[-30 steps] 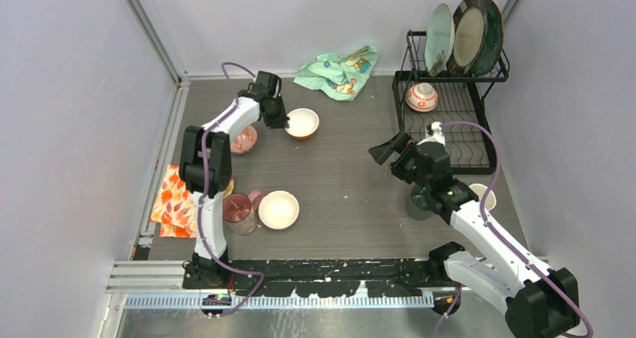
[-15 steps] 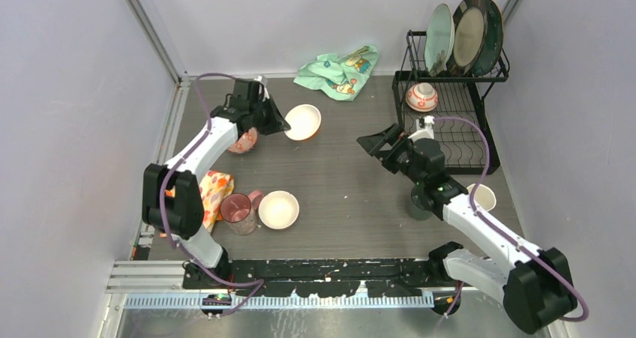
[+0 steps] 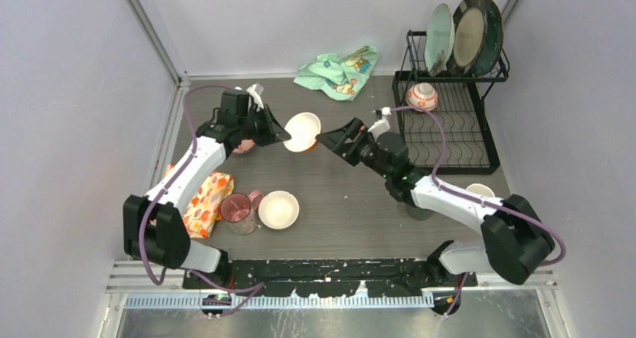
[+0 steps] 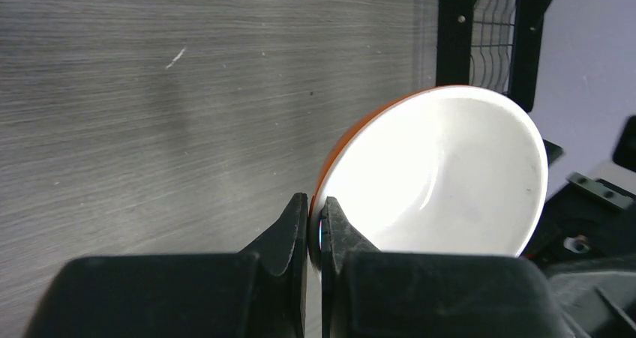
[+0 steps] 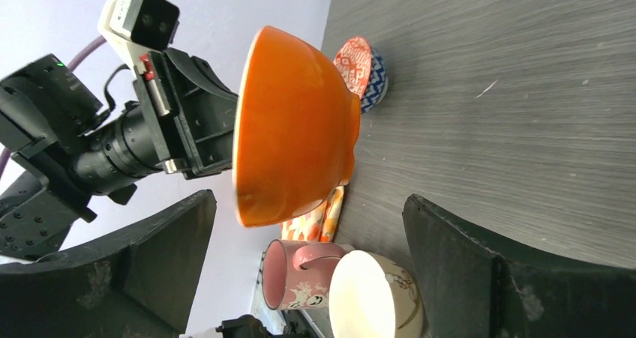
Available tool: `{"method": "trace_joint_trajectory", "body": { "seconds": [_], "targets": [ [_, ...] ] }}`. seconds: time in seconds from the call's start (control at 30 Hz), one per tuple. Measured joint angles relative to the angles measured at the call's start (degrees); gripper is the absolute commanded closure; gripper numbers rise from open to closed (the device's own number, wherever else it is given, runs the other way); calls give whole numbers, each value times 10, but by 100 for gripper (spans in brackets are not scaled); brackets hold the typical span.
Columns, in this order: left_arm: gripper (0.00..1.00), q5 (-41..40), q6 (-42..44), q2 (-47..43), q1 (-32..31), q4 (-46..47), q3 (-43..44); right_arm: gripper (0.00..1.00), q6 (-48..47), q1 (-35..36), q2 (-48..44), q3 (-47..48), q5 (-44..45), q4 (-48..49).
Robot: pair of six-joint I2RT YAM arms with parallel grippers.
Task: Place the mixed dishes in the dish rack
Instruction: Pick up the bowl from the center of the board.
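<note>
My left gripper (image 3: 280, 135) is shut on the rim of an orange bowl (image 3: 302, 132) with a white inside, holding it tilted above the table. The left wrist view shows the fingertips (image 4: 298, 222) pinching that rim (image 4: 442, 173). My right gripper (image 3: 330, 139) is open and faces the bowl's orange underside (image 5: 292, 128) from the right, fingers (image 5: 480, 270) spread wide and not touching it. The dish rack (image 3: 480, 121) stands at the back right with three plates (image 3: 469, 32) upright on its upper shelf and a patterned bowl (image 3: 421, 96) in the lower basket.
A pink cup (image 3: 238, 209) and a white bowl (image 3: 278, 209) sit near the front left beside the orange floral cloth (image 3: 199, 203). A red and blue bowl (image 5: 360, 72) lies behind the left arm. The mint cloth (image 3: 337, 72) is at the back. A white cup (image 3: 482, 194) stands front right.
The left gripper lifted the orange bowl off the table and tipped its underside toward the right. The right arm swung left from beside the rack until its open gripper faced the bowl.
</note>
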Motion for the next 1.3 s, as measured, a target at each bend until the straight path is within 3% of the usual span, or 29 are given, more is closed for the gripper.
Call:
{"method": "trace_joint_trajectory", "body": {
  "seconds": [0.3,0.4,0.57,0.73,1.03,1.17,1.3],
  "targets": [
    [100,36,-3,-37,1,5,-42,5,12,53,66,10,24,45],
    [100,51,-10,-37,5,10,-52,13,15,60,87,16,29,61],
    [100,47,-12,-51,9,12,-66,40,38,65,123,25,30,106],
    [100,30,-15,-81,17,17,-90,50,58,70,144,26,26,142],
    [100,31,-30,-96,24,31,-120,50,59,75,157,28,26,147],
    [100,39,-35,-102,28,42,-125,31,55,75,157,34,26,145],
    [100,52,-48,-109,30,49,-142,26,55,75,162,36,27,150]
  ]
}}
